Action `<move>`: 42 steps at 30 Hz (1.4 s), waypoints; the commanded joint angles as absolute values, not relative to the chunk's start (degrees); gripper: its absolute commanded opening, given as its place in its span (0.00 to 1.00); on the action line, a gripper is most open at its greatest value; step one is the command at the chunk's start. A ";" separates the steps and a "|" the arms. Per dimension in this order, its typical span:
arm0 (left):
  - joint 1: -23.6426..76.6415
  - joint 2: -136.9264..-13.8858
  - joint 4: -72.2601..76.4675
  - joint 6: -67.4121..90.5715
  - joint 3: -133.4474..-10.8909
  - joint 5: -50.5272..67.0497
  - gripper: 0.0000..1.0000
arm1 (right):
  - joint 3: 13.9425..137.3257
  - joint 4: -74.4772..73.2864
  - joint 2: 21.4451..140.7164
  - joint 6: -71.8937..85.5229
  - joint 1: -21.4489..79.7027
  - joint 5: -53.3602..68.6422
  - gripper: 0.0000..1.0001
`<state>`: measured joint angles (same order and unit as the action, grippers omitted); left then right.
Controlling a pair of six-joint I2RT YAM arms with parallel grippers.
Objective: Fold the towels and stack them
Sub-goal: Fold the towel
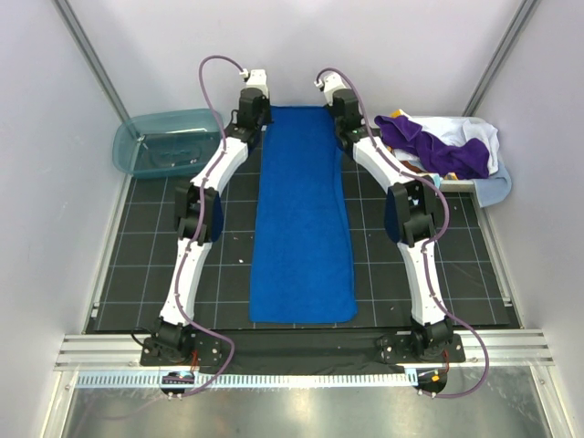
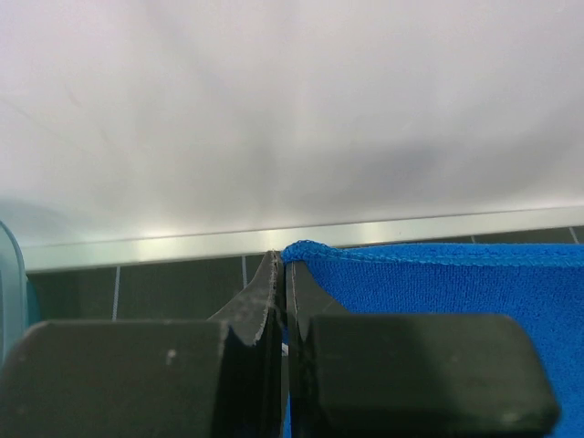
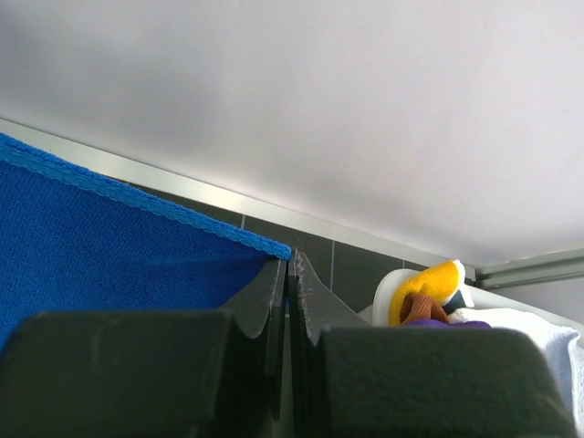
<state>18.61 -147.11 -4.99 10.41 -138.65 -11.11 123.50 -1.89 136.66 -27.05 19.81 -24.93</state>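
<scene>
A royal blue towel lies stretched long down the middle of the dark mat. My left gripper is shut on the towel's far left corner. My right gripper is shut on its far right corner. In both wrist views the jaws are pressed together on the blue hem. A deep purple towel is draped over the white basket at the far right, with white and light blue towels beside it. An orange-brown towel shows in the basket.
A teal plastic tub stands at the far left. The back wall is close behind both grippers. Metal rails run along the mat's near edge and side walls close in left and right.
</scene>
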 commanded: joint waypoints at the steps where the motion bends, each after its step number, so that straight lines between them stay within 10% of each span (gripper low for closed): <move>1: 17.23 -146.96 -0.61 9.05 -141.42 -13.19 0.00 | 127.09 -1.30 133.42 -26.02 18.37 -24.61 0.06; 42: 23.99 -107.50 -6.76 23.90 -82.98 -17.84 0.00 | 87.21 -26.01 107.49 3.51 25.48 -19.95 0.11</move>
